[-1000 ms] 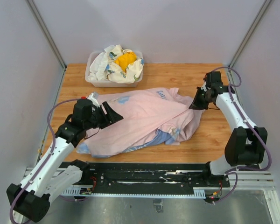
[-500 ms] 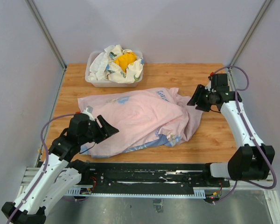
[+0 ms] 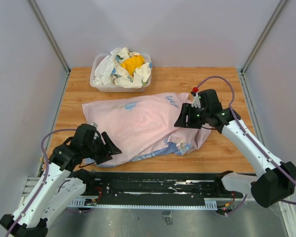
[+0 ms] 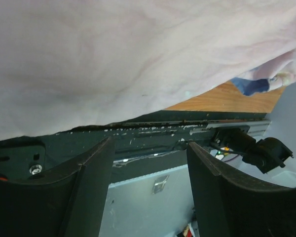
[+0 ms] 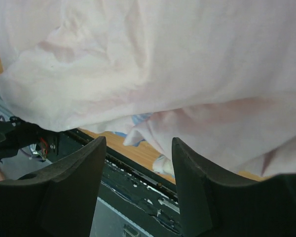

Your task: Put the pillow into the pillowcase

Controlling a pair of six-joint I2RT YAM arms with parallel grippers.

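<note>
The pillowcase (image 3: 148, 123) lies pale pink side out across the middle of the table, bulging, with a blue printed edge along its near side. The pillow does not show in any view. My left gripper (image 3: 113, 146) is open at the case's near left corner, just off the cloth. In the left wrist view the pillowcase (image 4: 138, 59) fills the top and my left gripper (image 4: 149, 144) has nothing between its fingers. My right gripper (image 3: 181, 121) hangs open over the case's right part. In the right wrist view my right gripper (image 5: 138, 140) is empty below the pillowcase (image 5: 163, 59).
A clear plastic bin (image 3: 95, 84) at the back left holds white floral cloths and a yellow cloth (image 3: 133, 63). The black rail (image 3: 153, 185) with the arm bases runs along the near edge. Grey walls close in the table on three sides.
My right gripper has opened, let go of the pillowcase's right edge and moved left over the case. My left arm has drawn back toward the near left corner, still open.
</note>
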